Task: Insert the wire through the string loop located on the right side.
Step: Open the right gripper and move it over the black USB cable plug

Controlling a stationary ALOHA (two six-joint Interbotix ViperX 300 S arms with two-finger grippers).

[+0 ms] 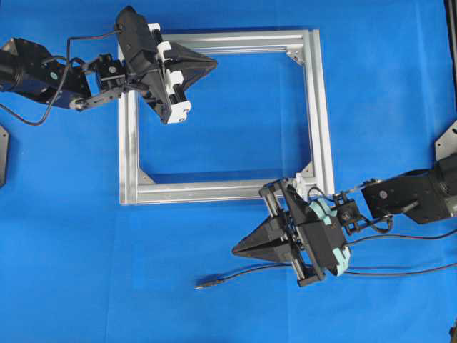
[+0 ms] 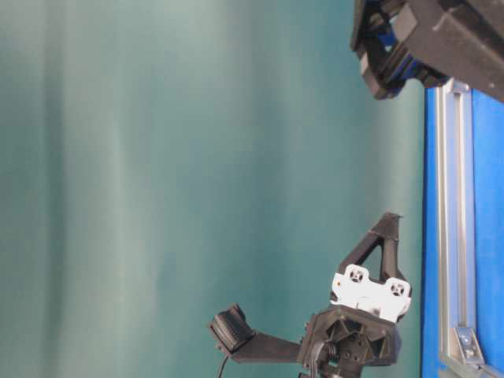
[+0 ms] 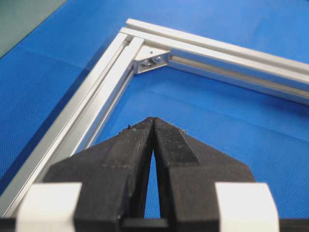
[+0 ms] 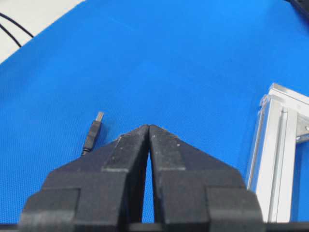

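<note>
Jaws pressed tip to tip and empty, both grippers hang above the blue mat with nothing yet taken up. The right gripper (image 1: 239, 250) sits at the lower right of the overhead view, just below the bottom bar of the aluminium frame (image 1: 225, 191); the left gripper (image 1: 212, 63) hovers at the upper left, its closed tips pointing across the frame's top bar.

The wire (image 1: 285, 269) lies loose on the mat at the lower centre of that view, running in from the right edge and ending in a USB-style plug (image 1: 203, 284) — below and slightly left of the right gripper's tips, near but not touching. In the right wrist view the plug (image 4: 93, 133) shows just left of the closed jaws.

The string loop cannot be made out on the frame's right bar in any view.

The task appears to stand at its opening step — nothing grasped. The next move likely calls for the right jaws to part and come down over the cable close behind the plug.
</note>
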